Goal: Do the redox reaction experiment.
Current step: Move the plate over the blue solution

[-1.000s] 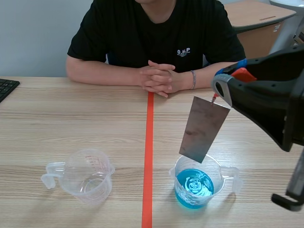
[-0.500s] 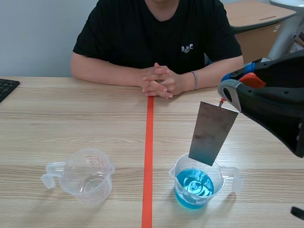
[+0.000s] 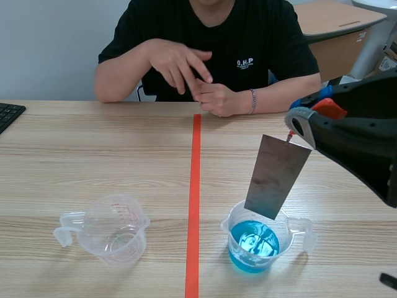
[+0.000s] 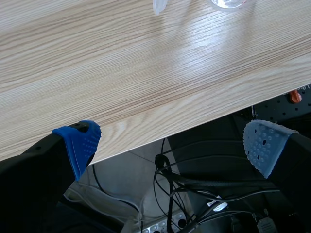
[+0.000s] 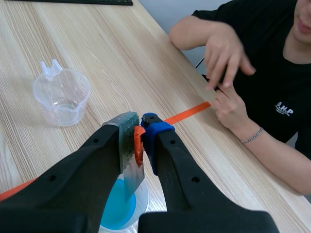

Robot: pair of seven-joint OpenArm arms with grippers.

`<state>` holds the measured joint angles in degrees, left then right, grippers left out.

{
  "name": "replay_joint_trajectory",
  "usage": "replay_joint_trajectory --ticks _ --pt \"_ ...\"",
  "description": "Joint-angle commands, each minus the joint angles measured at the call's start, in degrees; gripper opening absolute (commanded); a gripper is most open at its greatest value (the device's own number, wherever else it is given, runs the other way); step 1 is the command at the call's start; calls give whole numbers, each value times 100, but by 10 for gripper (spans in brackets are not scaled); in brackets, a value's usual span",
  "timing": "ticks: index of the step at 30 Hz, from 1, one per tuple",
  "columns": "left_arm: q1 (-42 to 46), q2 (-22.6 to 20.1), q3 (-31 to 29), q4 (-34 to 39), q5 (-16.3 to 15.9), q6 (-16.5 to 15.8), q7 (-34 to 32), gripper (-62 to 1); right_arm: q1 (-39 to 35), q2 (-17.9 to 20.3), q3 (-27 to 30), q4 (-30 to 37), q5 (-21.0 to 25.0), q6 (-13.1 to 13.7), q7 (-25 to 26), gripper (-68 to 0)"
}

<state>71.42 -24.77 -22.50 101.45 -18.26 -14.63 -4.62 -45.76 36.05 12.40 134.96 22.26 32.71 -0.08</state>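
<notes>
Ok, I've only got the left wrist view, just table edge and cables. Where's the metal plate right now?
Observer: The right gripper has it pinched. The metal plate hangs tilted over the cup of blue liquid, and its lower edge looks about level with the rim.
Operator: Is it in the liquid?
Observer: It doesn't look like it. The blue liquid sits low in the cup, below the plate's edge.
Operator: Is the person clear?
Observer: Yes. One hand is raised and the other hand is at the far table edge, both well back from the cup.
</notes>
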Motion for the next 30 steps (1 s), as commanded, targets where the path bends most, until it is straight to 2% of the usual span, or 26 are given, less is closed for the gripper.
replay_joint_trajectory --ticks 1,4,7,9,14,18,20,24,30 --pt "-15 -22 4 50 -57 -9 -166 14 15 74 17 30 4 -7 70 -660" --pt "-15 -149 4 57 -57 -9 -358 14 15 76 17 30 -2 -4 68 -660" --pt "-17 -352 4 61 -66 -9 -531 -36 15 74 17 30 0 -4 68 -660" --pt "-39 -490 4 61 -164 -9 -636 -115 15 74 17 30 0 -4 68 -660" --pt "-321 -944 7 61 -459 -9 -592 -398 15 74 17 30 0 37 66 -660" --pt "-704 -1563 109 61 -625 -11 -608 -534 15 76 17 30 -2 37 66 -660" --pt "-986 -1961 240 61 -686 -15 -608 -563 15 74 17 30 -11 39 66 -660" --pt "-1644 -2673 658 61 -911 -17 -599 -563 15 76 17 30 -24 39 66 -660" --pt "-2855 -3254 1563 61 -925 -61 -883 -563 15 76 17 30 -37 42 66 -660"
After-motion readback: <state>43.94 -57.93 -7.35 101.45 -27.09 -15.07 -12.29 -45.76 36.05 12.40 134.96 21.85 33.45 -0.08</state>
